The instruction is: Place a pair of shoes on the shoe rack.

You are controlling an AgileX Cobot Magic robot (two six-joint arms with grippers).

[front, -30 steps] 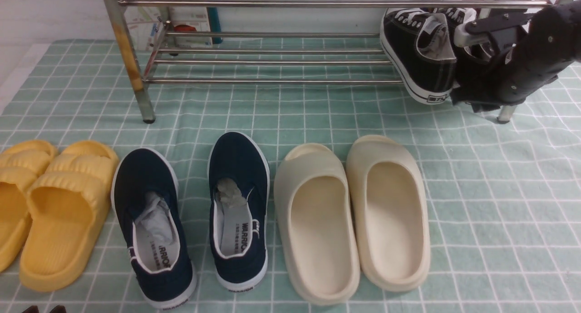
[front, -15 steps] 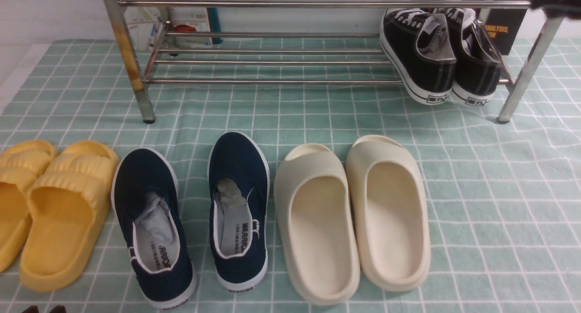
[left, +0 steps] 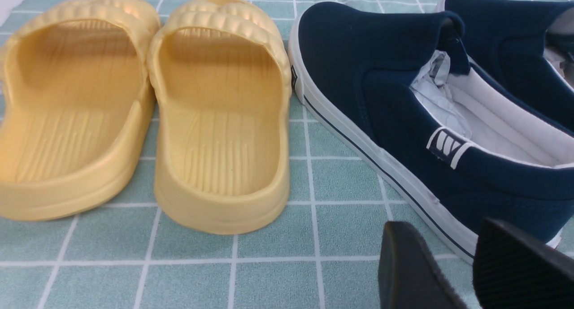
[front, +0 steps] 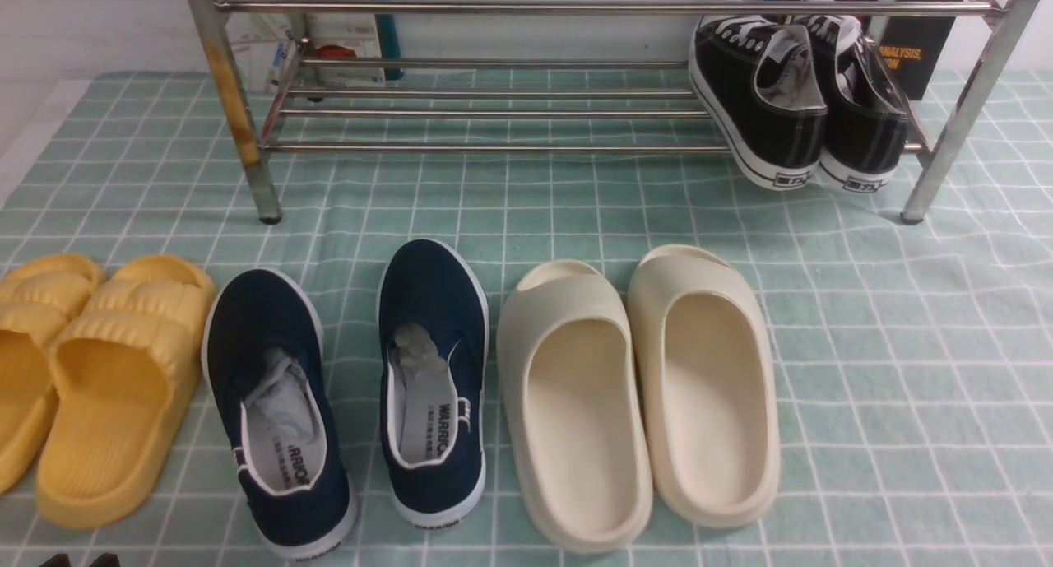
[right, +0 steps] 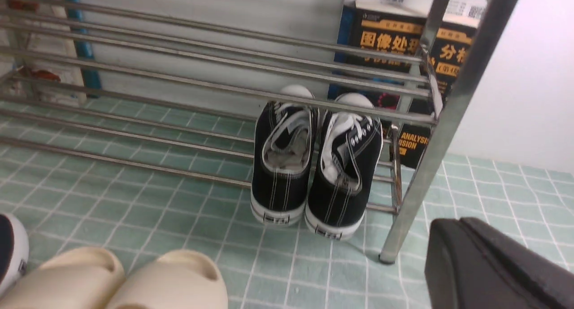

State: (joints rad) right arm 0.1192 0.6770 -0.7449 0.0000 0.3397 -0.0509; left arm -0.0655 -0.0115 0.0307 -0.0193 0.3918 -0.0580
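The pair of shoes, two black sneakers (front: 761,98) (front: 864,106), rests side by side on the lower bars of the shoe rack (front: 494,147) at its right end, heels overhanging the front bar. The right wrist view shows both sneakers (right: 282,165) (right: 347,174) beside the rack's leg (right: 430,156). My right gripper (right: 464,228) is shut on nothing, back from the rack and apart from the sneakers; the front view does not show it. My left gripper (left: 448,244) hovers open and empty low over the cloth by a navy slip-on's heel.
On the green checked cloth in front of the rack stand yellow slides (front: 99,369), navy slip-ons (front: 428,369) and cream slides (front: 633,386) in a row. A dark book (front: 913,57) leans behind the rack's right end.
My right arm has pulled away from the sneakers and left the front view. Its jaws have closed. The sneakers stay on the rack.
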